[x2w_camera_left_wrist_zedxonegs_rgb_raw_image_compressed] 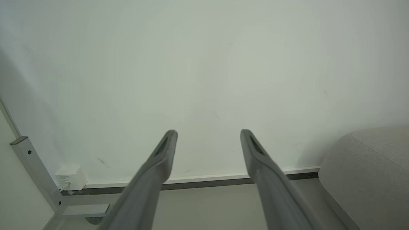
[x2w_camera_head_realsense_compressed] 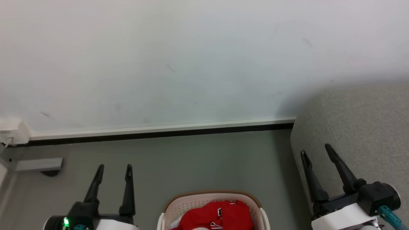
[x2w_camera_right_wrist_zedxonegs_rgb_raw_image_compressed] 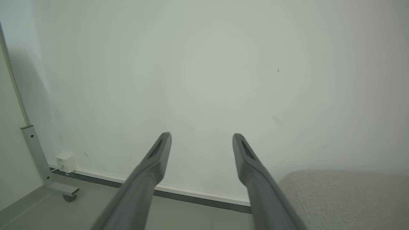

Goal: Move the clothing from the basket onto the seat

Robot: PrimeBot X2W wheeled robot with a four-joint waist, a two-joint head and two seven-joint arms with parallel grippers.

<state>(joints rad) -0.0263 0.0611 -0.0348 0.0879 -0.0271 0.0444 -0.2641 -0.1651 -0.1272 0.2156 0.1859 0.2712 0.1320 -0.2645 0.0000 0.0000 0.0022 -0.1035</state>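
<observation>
Clothing [x2w_camera_head_realsense_compressed: 214, 216] lies untouched in basket [x2w_camera_head_realsense_compressed: 168, 209]. Left gripper [x2w_camera_head_realsense_compressed: 115, 174] and right gripper [x2w_camera_head_realsense_compressed: 317, 152] spread, empty. Advise pinching the topmost fold, clear of the rim.

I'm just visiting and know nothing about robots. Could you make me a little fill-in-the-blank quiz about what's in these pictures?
The clothing in the basket is mostly ____.
The seat stands on the robot's ____ side.
The left gripper and the right gripper both stand ____, holding nothing.
Missing words: red; right; open.
</observation>
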